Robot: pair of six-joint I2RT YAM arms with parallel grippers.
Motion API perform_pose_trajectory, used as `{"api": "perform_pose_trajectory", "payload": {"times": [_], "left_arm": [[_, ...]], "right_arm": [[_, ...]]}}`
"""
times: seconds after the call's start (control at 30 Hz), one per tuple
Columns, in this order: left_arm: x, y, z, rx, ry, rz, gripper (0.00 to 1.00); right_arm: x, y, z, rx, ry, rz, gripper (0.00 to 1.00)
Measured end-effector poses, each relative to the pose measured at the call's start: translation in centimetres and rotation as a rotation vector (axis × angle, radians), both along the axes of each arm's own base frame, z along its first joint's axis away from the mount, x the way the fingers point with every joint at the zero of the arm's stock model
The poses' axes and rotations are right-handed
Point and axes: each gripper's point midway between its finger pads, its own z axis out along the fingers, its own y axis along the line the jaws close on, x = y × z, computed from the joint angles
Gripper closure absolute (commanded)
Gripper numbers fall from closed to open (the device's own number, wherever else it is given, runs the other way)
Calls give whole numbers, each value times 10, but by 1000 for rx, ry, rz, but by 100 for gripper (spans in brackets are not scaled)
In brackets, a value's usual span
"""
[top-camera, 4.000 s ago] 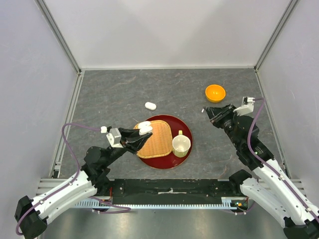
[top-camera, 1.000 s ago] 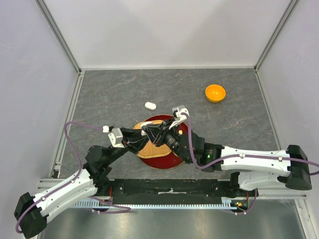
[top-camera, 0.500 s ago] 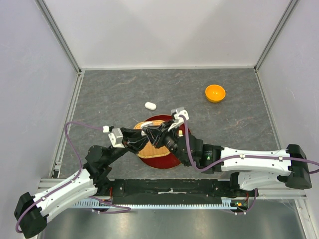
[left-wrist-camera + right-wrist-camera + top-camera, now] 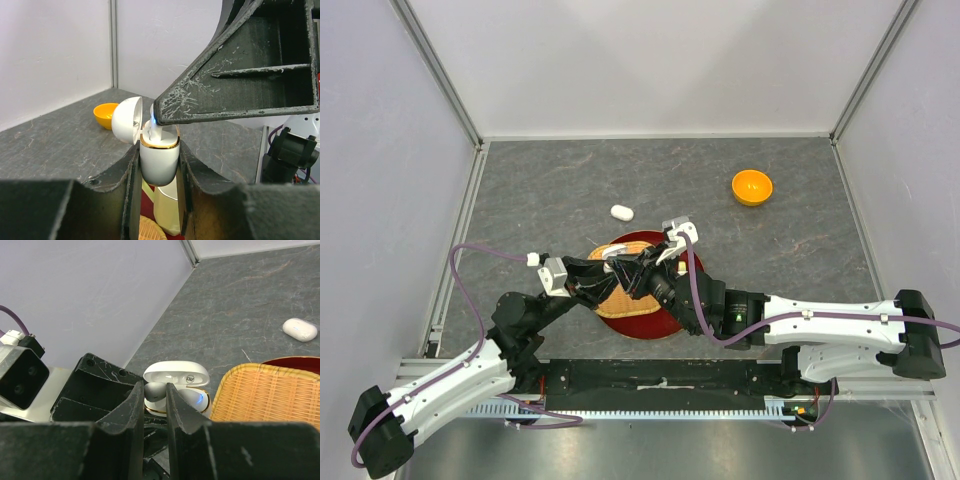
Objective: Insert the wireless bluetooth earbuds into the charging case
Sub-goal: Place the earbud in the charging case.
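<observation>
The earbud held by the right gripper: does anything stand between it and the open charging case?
Nothing visible does. The left gripper holds the charging case, its lid swung back to one side, and the earbud in the right gripper sits right at the case's open mouth.

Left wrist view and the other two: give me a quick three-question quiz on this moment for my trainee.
1. True or false: the charging case clamped in the left gripper has its lid shut.
2. Pick one. The right gripper is pinching: A) an earbud; B) the case's lid; C) nothing.
3. Short answer: where does the closed white case lie?

Key
1. False. The lid is swung open.
2. A. The earbud is held at the mouth of the open case.
3. On the table, beyond the red plate and apart from it.
</observation>
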Motion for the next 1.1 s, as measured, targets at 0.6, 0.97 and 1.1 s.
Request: {"api": "perform_pose_trajectory", "payload": {"times": [0.6, 0.97, 1.1], "left_arm": [[1, -1, -2, 5, 5, 0, 98], [1, -1, -1, 1, 1, 1, 98], [1, -1, -1, 1, 1, 1, 98]], "right_arm": [[1, -2, -1, -12, 2, -8, 65], [-1, -1, 1, -9, 0, -1, 55], [-2, 0, 3, -6, -6, 8, 50]]}}
